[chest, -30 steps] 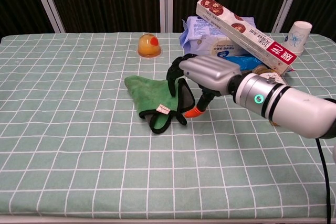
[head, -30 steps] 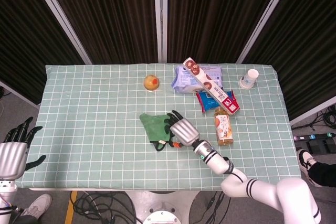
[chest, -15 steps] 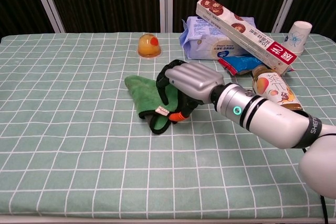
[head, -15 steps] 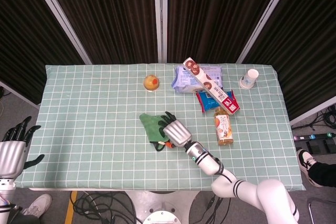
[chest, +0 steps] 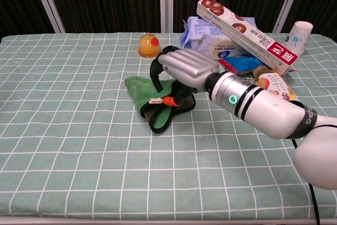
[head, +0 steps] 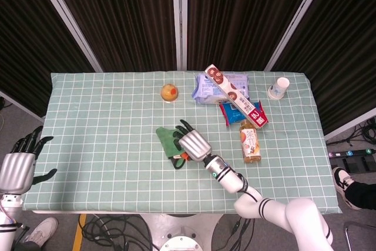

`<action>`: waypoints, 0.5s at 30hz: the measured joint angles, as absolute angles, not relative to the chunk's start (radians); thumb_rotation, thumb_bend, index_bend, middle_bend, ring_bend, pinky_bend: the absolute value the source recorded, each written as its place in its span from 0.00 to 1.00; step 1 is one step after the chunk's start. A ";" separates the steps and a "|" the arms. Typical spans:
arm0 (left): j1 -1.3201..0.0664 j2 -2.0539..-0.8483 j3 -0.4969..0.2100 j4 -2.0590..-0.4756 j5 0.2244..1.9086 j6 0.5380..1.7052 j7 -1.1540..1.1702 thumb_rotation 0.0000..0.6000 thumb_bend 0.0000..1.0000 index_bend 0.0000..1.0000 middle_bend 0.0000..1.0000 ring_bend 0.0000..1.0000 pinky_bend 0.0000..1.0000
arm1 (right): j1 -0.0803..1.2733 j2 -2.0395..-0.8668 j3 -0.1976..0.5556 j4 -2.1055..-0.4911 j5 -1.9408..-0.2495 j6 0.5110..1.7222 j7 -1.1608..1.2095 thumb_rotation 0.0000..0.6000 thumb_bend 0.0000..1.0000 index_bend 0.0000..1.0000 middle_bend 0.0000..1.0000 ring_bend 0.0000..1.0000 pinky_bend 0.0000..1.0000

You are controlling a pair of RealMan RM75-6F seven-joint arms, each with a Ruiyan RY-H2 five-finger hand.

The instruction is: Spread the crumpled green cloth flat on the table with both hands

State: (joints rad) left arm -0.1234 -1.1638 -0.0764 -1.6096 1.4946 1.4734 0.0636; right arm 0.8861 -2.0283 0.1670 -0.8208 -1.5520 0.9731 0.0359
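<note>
The crumpled green cloth lies bunched near the table's middle, its dark-edged corner with a white tag turned toward the front. My right hand sits over the cloth's right part. Its fingers curl down onto the fabric and its orange-tipped thumb is tucked in at the folded edge, gripping it. My left hand hangs off the table's front left corner, fingers spread and holding nothing. The chest view does not show it.
Behind the cloth stands an orange jelly cup. At the back right are a blue wipes pack, a long box, a paper cup and a lying bottle.
My right hand has slid left and farther onto the cloth, fingers curling over it and the thumb closing in at its edge. The left hand shifted slightly beside the table.
</note>
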 measured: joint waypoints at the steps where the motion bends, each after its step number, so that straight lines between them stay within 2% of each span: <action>1: -0.131 -1.165 -0.079 -1.611 1.494 1.463 0.048 1.00 0.05 0.27 0.16 0.15 0.21 | 0.893 -2.023 0.177 -0.832 -1.547 0.972 0.030 1.00 0.42 0.70 0.30 0.15 0.04; 15: -0.308 -1.278 -0.154 -1.586 1.381 1.180 -0.235 1.00 0.02 0.28 0.16 0.15 0.23 | 0.996 -1.949 0.357 -0.986 -1.435 0.964 -0.131 1.00 0.44 0.72 0.31 0.15 0.04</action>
